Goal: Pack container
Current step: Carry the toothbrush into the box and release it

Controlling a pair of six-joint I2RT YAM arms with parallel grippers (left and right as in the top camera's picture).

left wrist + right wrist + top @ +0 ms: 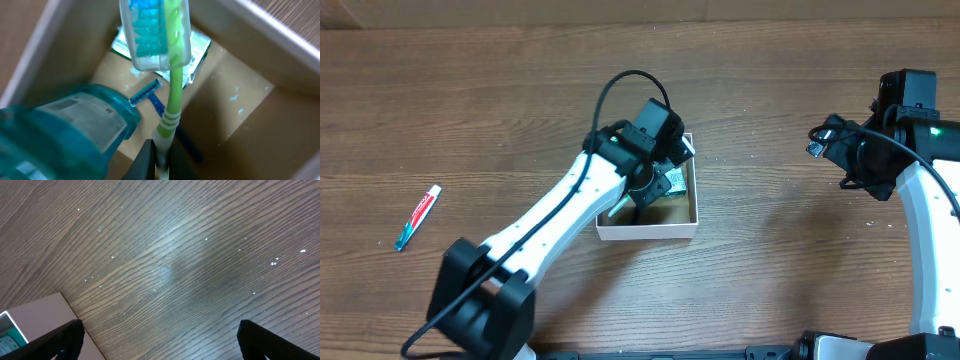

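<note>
Hovering over the container [648,232], left pincer [161,156] grips a green toothbrush [173,82]; right pincer [161,327] gapes

We log the container [250,135] floor as matt brown cardboard. The toothbrush [173,95] and the lower-left bottle [55,150] look like glossy translucent plastic; the table [175,255] is wood-grained, faintly sheened.

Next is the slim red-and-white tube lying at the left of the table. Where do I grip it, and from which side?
Grip the tube at its red middle, coming straight down from above and closing across its narrow width. It lies flat on the table on a diagonal, with bare wood along both long sides, so a top approach looks simplest.
</note>
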